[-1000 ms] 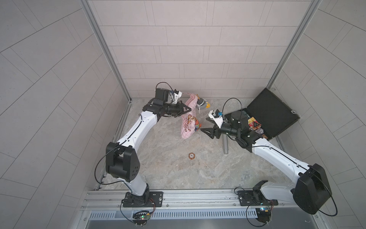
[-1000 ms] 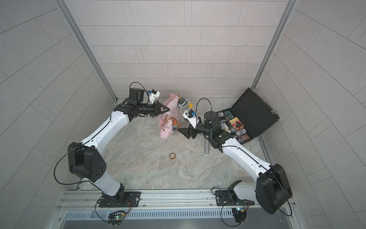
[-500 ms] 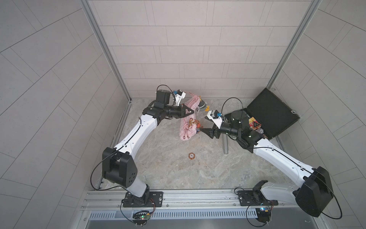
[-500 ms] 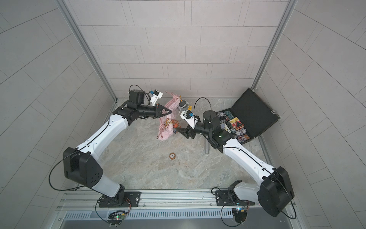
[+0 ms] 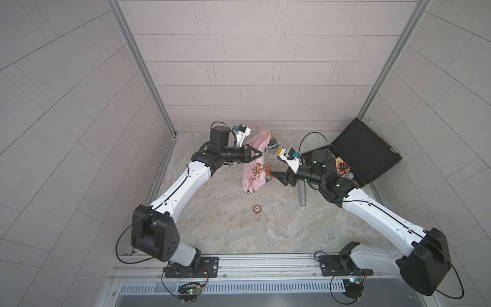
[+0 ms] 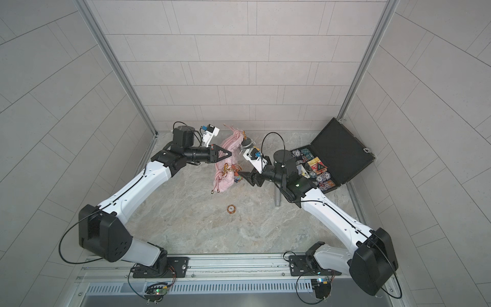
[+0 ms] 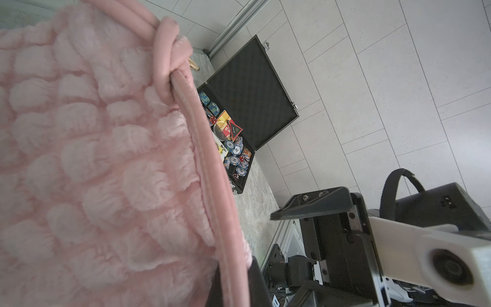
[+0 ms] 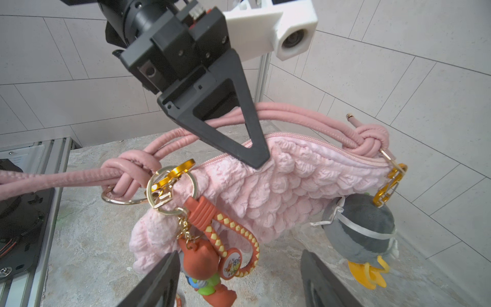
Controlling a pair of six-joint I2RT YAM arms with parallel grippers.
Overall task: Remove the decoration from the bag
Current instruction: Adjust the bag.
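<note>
The puffy pink bag hangs just above the floor. My left gripper is shut on its zippered top edge. An orange figure decoration with a scaled strap dangles from a gold ring and carabiner at one end of the bag. A grey penguin plush hangs from a gold clip at the other end. My right gripper is open, with its jaws on either side of the orange figure and not touching it.
An open black case with poker chips stands at the back right. A grey cylinder lies under my right arm. A small round orange piece lies on the stone floor in front of the bag.
My left gripper has carried the bag a little to the right and forward. My right gripper has stayed almost where it was, and its jaws are still open.
</note>
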